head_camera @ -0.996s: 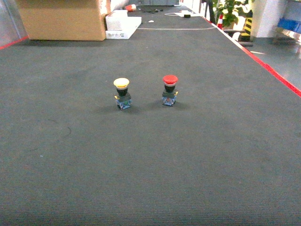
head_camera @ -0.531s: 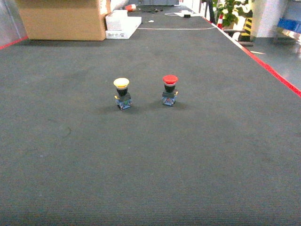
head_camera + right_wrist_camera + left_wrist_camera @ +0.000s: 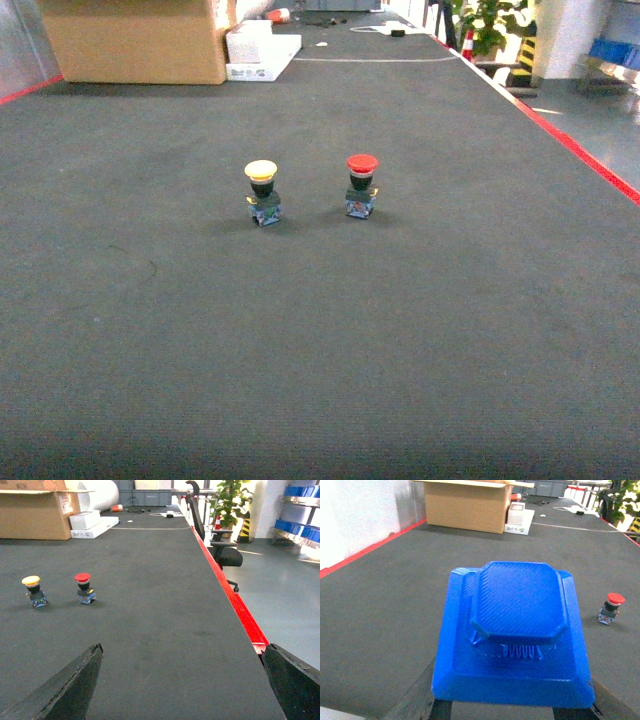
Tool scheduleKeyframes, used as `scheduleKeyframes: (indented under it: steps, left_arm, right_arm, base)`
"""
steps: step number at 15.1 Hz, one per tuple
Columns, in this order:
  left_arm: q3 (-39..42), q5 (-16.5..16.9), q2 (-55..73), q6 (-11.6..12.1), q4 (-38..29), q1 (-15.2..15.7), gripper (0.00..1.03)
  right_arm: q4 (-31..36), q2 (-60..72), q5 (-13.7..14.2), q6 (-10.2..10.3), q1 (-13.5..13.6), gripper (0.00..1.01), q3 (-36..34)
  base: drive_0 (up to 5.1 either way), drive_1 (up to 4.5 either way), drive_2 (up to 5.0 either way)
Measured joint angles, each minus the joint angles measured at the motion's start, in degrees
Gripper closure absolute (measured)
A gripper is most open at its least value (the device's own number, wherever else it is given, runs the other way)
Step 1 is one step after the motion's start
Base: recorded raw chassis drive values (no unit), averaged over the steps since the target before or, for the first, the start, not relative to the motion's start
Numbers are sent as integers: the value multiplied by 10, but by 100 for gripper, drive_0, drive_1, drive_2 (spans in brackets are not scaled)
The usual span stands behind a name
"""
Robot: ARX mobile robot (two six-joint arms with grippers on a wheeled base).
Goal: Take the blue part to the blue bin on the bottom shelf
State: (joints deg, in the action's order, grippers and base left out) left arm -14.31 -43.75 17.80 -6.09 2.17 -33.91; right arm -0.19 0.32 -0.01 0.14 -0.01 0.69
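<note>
Jaws of the left gripper (image 3: 512,707) grip the blue part (image 3: 515,630), filling the frame's centre; right gripper (image 3: 182,680) spread, empty. Yellow button (image 3: 261,192) and red button (image 3: 361,185) look slightly farther on the counter (image 3: 320,350): the base is probably backing away; shelf visible at far right.

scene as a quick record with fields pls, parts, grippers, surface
surface: dark mat
blue part: held in left gripper, seen in left wrist view
right gripper: open, empty
yellow button: upright on mat
red button: upright, right of yellow, apart
cardboard box: far left
blue bin, shelf: far right
</note>
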Motion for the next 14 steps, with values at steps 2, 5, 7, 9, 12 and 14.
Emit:
scheduleKeyframes:
  steps: [2, 5, 7, 9, 12, 14]
  left_arm:
    - [0, 0, -2, 0, 1, 0, 59]
    - [-1, -2, -3, 0, 0, 1, 60]
    - [-1, -1, -3, 0, 0, 1, 60]
    - [-1, 0, -2, 0, 1, 0, 60]
    - [-1, 0, -2, 0, 0, 0, 60]
    - [-1, 0, -2, 0, 0, -1, 60]
  right_arm:
    - [3, 0, 0, 0, 0, 3, 0]
    - [-2, 0, -1, 0, 0, 3, 0]
    - [-1, 0, -1, 0, 0, 3, 0]
    - [-1, 0, 0, 0, 0, 3, 0]
    - [-1, 0, 0, 0, 0, 3, 0]
    - [-1, 0, 0, 0, 0, 3, 0]
  base:
    - [0, 0, 0]
    - [-124, -124, -124]
    - [-180, -180, -180]
    - [-169, -169, -169]
    - [-173, -173, -173]
    - [-144, -144, -144]
